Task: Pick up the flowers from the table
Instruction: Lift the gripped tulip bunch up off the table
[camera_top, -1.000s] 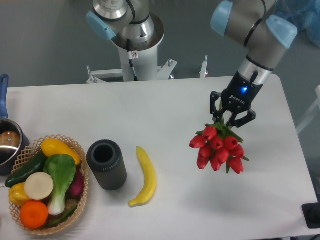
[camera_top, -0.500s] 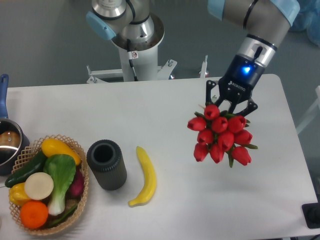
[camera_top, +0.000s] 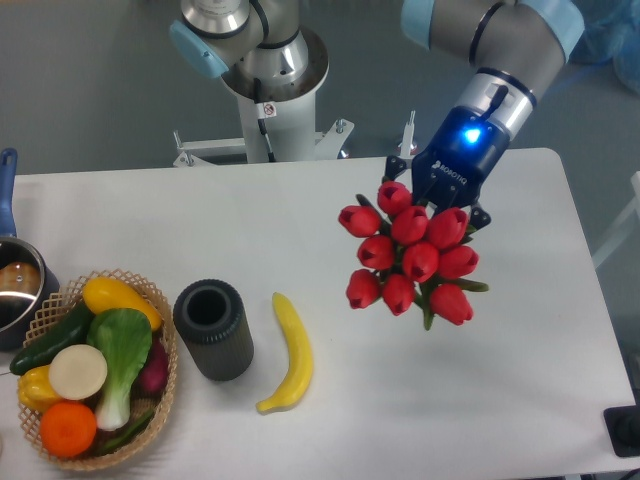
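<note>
The flowers (camera_top: 410, 257), a bunch of red tulip buds with green stems, hang in the air above the right half of the white table (camera_top: 330, 420). My gripper (camera_top: 432, 202) is shut on their stems from behind; the buds hide its fingertips. The bunch is lifted clear of the tabletop and the buds point toward the camera.
A yellow banana (camera_top: 289, 353) lies left of the flowers. A black cylinder (camera_top: 213, 328) stands beside it. A wicker basket (camera_top: 92, 370) of vegetables sits at the front left, with a pot (camera_top: 17, 285) at the left edge. A second arm's base (camera_top: 266, 75) stands behind the table.
My gripper has risen and moved left with the flowers in it. The bunch looks larger and closer to the camera than before.
</note>
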